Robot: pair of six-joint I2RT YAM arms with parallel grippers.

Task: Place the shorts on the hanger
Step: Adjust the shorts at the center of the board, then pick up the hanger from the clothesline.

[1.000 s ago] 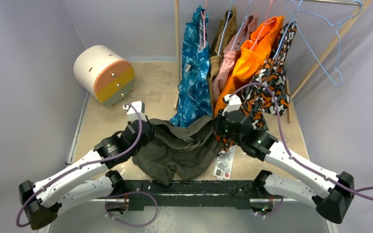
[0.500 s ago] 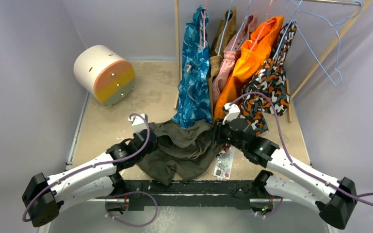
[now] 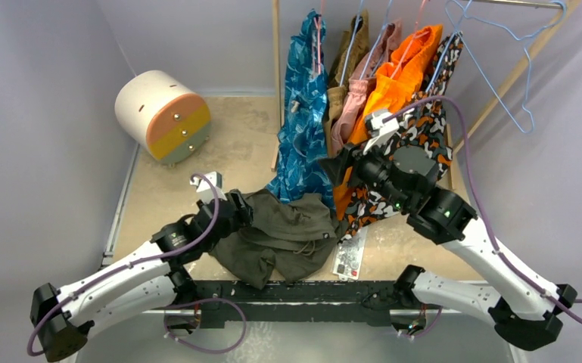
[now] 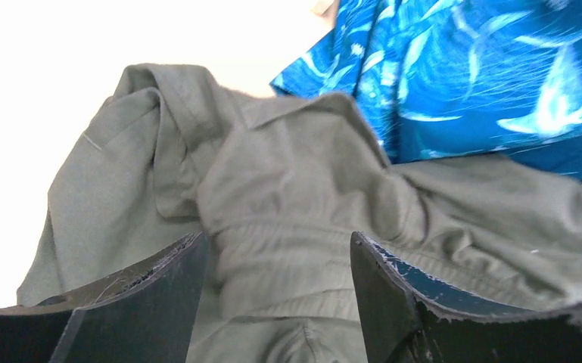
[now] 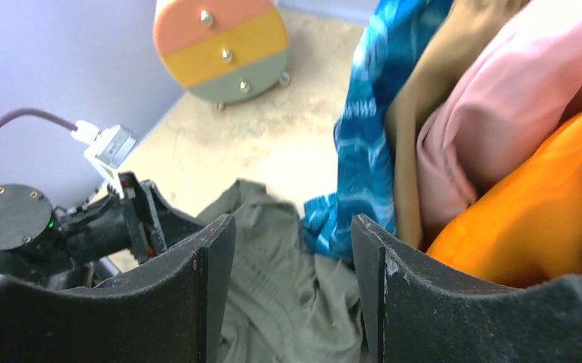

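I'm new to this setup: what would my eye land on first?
First, the row of bright shorts hanging at the back, with the orange shorts and blue patterned shorts loudest. Dark olive shorts lie crumpled on the table in front; a pastel-striped drum sits rear left.

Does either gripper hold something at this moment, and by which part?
Nothing is held. The left gripper stands open over the shorts, which lie on the table; the right gripper is open in the air, empty.
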